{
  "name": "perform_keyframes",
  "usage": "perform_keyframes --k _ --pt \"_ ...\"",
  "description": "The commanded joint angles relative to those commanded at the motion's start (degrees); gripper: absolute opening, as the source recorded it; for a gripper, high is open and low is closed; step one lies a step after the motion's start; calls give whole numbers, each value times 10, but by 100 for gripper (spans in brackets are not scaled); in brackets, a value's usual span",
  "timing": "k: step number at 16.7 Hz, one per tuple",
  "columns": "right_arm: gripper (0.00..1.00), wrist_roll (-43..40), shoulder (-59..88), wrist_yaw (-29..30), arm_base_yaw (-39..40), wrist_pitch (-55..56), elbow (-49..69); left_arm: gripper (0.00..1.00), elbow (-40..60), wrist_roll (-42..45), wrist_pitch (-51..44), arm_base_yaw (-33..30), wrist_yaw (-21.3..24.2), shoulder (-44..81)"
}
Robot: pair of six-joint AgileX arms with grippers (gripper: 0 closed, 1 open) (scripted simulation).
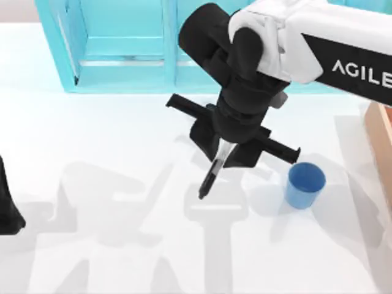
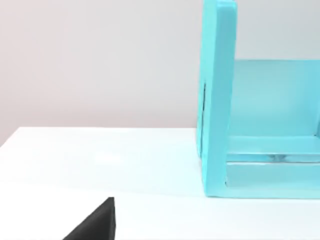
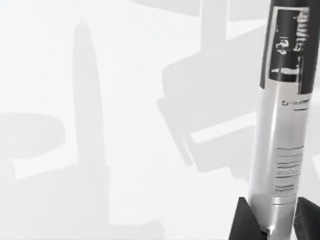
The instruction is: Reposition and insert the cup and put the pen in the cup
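The blue cup (image 1: 305, 184) stands upright on the white table at the right, mouth up. My right gripper (image 1: 224, 154) hangs above the table's middle, to the cup's left, shut on the pen (image 1: 212, 174). The pen points down and toward the front, its black end lowest. In the right wrist view the pen's grey-white labelled barrel (image 3: 280, 145) runs up from between the black fingertips (image 3: 245, 222), with the table and shadows below it. My left arm (image 1: 7, 205) sits parked at the table's left edge.
A large turquoise shelf unit (image 1: 122, 46) stands along the back of the table; its side wall (image 2: 217, 100) and open compartment fill the right of the left wrist view. A brown object (image 1: 381, 131) lies at the right edge.
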Motion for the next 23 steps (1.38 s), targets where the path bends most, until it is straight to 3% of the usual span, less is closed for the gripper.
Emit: perform_keyframes --k 4,9,23 --pt "0 -12 -2 11 1 18 -8 100 0 0 0 0 0 0" --pt "0 -102 -39 108 31 156 -95 100 0 0 0 0 0 0" --pt "0 -539 -230 617 170 894 -534 100 0 0 0 0 0 0"
